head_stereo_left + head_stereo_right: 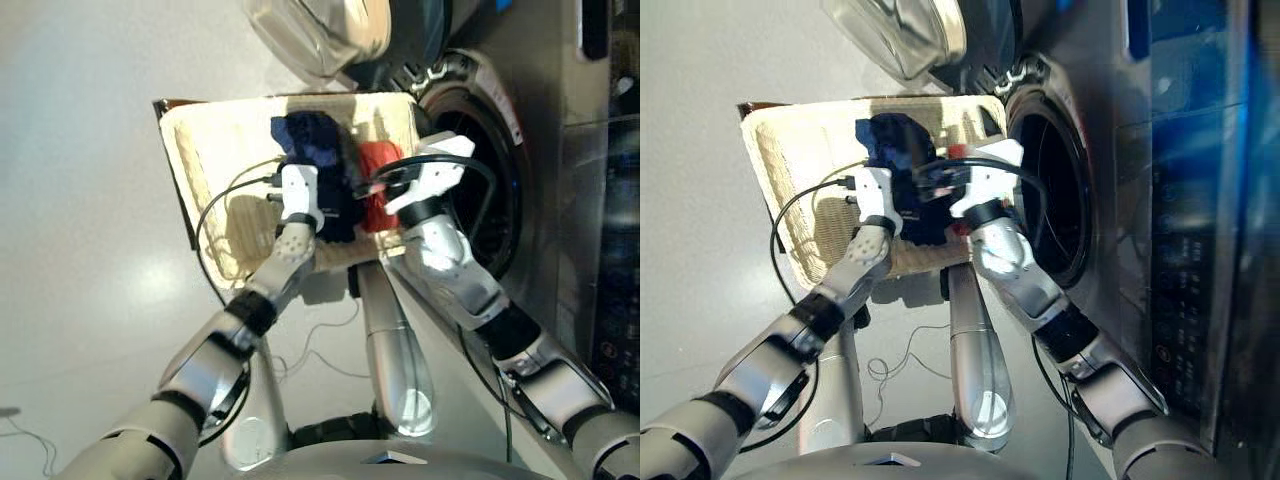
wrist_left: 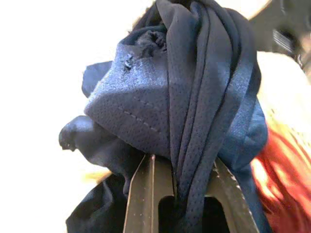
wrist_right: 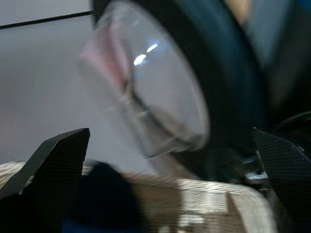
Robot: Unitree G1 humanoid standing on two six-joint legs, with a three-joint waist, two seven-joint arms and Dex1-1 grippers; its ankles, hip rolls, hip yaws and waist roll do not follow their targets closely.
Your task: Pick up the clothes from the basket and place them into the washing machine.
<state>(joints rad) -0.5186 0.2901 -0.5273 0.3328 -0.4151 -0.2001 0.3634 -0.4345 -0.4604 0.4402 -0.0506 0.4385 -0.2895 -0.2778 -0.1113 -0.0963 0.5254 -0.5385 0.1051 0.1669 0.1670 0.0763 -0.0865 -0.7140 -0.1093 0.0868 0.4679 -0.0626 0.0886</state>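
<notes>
L gripper (image 2: 182, 194) was clamped on the navy garment (image 2: 194, 97), fabric bunched between its fingers, over the wicker basket (image 1: 200, 150) centre; R gripper (image 3: 165, 184) stood wide, holding nothing, at approx 3 o'clock of the L one, above the coral red garment (image 1: 375, 165) near the basket's machine-side edge. Shadowed part of the navy garment (image 1: 340, 215) lay beside the L gripper; washing machine (image 1: 560, 200) drum sat open at 3 o'clock, glass door (image 1: 320, 35) swung out at 12. Judgement: lift straight up first, then carry toward 3 o'clock over the rim, keeping clear of the R arm.
</notes>
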